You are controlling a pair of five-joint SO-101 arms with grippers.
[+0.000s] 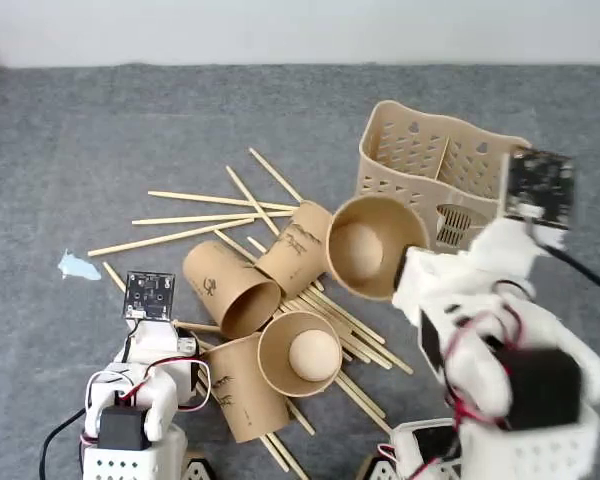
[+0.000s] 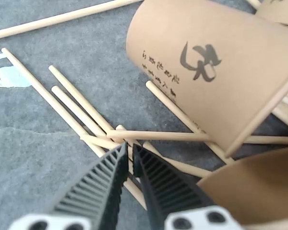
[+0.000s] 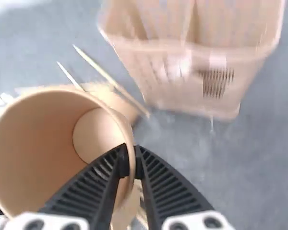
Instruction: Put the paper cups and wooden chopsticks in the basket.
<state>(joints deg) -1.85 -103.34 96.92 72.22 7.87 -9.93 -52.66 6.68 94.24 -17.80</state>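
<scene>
Blue scrap: the blue scrap (image 1: 78,266) lies at nine o'clock of the pile, with bare grey mat (image 1: 70,150) all round it.
Left gripper: the left gripper (image 2: 128,151) sits low at seven o'clock of the pile. Its claw is pressed almost together over a crossing of chopsticks (image 2: 149,136). I cannot tell whether a stick is caught in it.
Risk, left: the sticks lie crossed and stacked, so a pinch there may lift two at once or lever a neighbour. That could roll the printed cup (image 2: 211,67) just beside them.
Pile: four loose cups (image 1: 230,285) lie on the chopsticks (image 1: 195,200), touching one another. Any nudge is likely to spread the tangle.
Held cup: the held cup (image 1: 372,245) is tilted, mouth upward, at three o'clock of the pile, near the basket.
Right gripper: the right gripper (image 3: 128,154) pinches the rim of the held cup (image 3: 48,139), with one finger inside the wall.
Risk, right: a grip on the thin rim may let the cup swing or slip. It could also catch the basket's near wall and push the basket away.
Basket: the basket (image 1: 435,170) stands upright at two o'clock, its mouth open upward.
Open room: wide mat lies from ten to twelve o'clock. The room is tighter at four o'clock, where the right arm crowds it.
</scene>
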